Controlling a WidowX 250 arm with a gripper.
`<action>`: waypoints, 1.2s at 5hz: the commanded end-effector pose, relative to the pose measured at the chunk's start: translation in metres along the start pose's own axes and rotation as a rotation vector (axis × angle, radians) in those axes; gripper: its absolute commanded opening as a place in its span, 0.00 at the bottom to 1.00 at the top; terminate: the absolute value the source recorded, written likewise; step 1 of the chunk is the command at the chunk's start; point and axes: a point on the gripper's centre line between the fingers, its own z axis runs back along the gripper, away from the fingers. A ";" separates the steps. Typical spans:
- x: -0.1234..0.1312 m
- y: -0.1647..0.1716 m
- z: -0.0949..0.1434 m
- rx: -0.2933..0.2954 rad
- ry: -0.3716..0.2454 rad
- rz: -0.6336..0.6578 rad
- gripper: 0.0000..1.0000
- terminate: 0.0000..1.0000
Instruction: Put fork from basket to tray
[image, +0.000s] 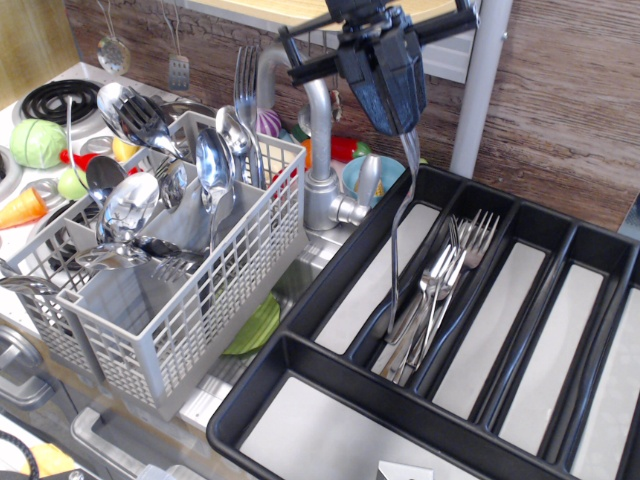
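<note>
The dark end effector (400, 125) hangs at the top of the view, above the left end of the tray, with its fingers pinching the top end of the fork (398, 235). The fork dangles nearly straight down from that grip, a slim shiny strip; which end is clamped cannot be made out. Its lower end reaches down to the second long compartment from the left of the black tray (330, 375), where it meets or hangs just over the pile of forks (440, 290) already lying there; whether it touches them cannot be told. Those forks lie lengthwise in that compartment with their tines pointing toward the far wall. The other long compartments show pale grey floors between raised black dividers, and a wide cross compartment runs along the near edge of the tray. Left of the tray and just beside it stands the light grey lattice basket (190, 310), tilted a little and crowded with spoons (213, 165) whose bowls stick up above the rim, plus one fork (245, 85) standing tines-up at its far corner. Between the basket and the tray rises a steel faucet (318, 160) with a curved spout. Behind the basket, at the far left, toy vegetables (38, 142) lie near a stove burner (55, 98).
</note>
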 end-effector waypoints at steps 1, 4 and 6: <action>0.022 0.001 -0.010 -0.055 0.008 -0.045 0.00 0.00; 0.053 0.031 -0.046 -0.110 0.006 -0.009 0.00 0.00; 0.072 0.043 -0.067 -0.110 0.060 0.038 0.00 0.00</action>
